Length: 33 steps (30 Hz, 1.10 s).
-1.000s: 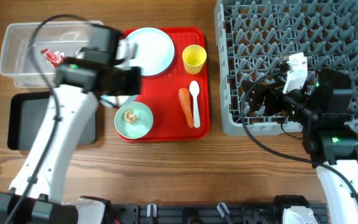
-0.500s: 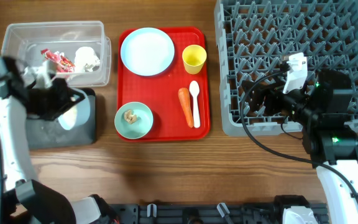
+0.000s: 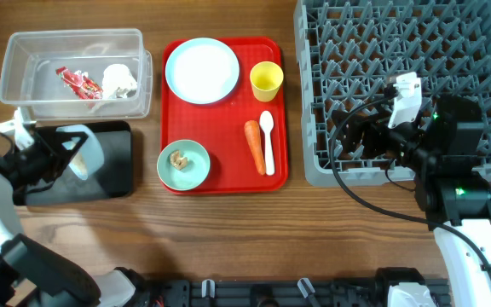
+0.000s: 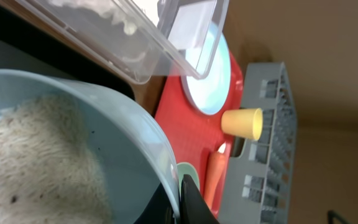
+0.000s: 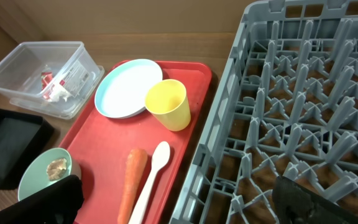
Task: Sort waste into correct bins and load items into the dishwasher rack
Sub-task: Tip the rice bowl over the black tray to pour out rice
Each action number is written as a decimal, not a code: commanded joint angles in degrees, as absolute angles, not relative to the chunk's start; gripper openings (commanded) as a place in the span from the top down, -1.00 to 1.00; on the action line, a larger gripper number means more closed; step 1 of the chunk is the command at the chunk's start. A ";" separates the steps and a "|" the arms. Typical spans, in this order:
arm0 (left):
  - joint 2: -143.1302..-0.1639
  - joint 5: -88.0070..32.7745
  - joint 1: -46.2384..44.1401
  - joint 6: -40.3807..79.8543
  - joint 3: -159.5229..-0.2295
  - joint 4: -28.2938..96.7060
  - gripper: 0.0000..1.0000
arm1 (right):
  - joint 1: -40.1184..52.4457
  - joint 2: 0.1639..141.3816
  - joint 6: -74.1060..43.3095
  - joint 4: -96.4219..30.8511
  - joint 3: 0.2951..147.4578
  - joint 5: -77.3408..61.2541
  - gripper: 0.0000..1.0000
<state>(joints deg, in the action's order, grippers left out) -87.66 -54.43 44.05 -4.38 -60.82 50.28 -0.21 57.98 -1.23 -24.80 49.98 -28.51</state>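
My left claw [image 3: 66, 158] is clamped on the rim of the pale blue bowl [image 4: 126, 165], tilted over the black bin [image 3: 113, 179] beneath me. The red tray [image 3: 228, 128] sits beyond on the wooden table [image 3: 228, 230]. My right claw [image 5: 182, 204] gapes wide by the grey rack [image 5: 303, 93].

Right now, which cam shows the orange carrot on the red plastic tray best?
Overhead: the orange carrot lies whole and unobstructed on the red plastic tray. Right wrist has it close, but the bottom edge crops it. Left wrist catches only a strip past the pale blue bowl's rim.
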 commanded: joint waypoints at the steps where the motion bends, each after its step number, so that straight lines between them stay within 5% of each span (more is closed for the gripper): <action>1: -90.50 -62.59 46.78 -5.78 -60.31 49.23 0.92 | -0.36 58.30 -1.56 -24.47 51.37 -29.58 -0.99; 33: -106.52 -90.32 50.04 -3.57 -60.31 45.89 0.92 | -0.36 58.30 -1.54 -25.12 51.37 -29.58 -1.00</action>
